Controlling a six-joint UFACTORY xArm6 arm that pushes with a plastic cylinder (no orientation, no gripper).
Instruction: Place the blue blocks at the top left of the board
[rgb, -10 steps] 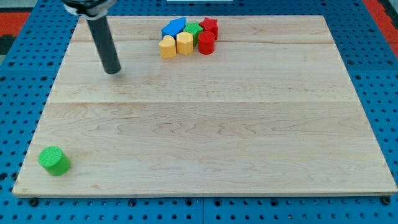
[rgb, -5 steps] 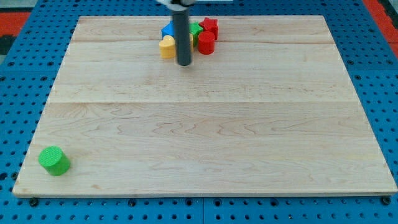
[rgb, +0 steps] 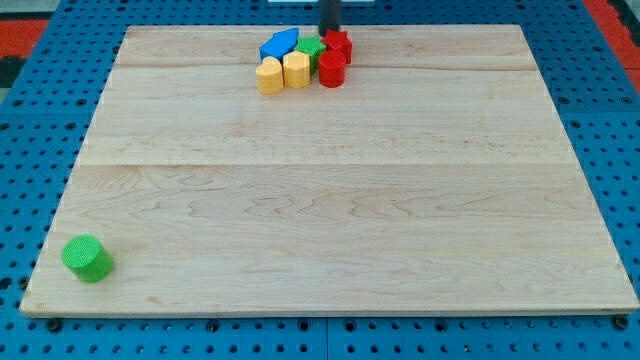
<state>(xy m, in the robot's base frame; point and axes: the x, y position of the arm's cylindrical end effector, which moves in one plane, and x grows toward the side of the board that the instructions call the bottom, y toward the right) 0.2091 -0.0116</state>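
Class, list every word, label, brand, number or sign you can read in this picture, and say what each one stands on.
There are none: no readable text anywhere.
The wooden board bears only grain.
The blue blocks, the other coloured blocks and the green cylinder are plain.
The pegboard shows only holes.
My tip, behind the red blocks at the view's top, is unmarked.

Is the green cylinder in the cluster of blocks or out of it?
Out of it. The green cylinder stands alone near the board's bottom left corner, while the cluster with the blue block sits at the top, near my tip.
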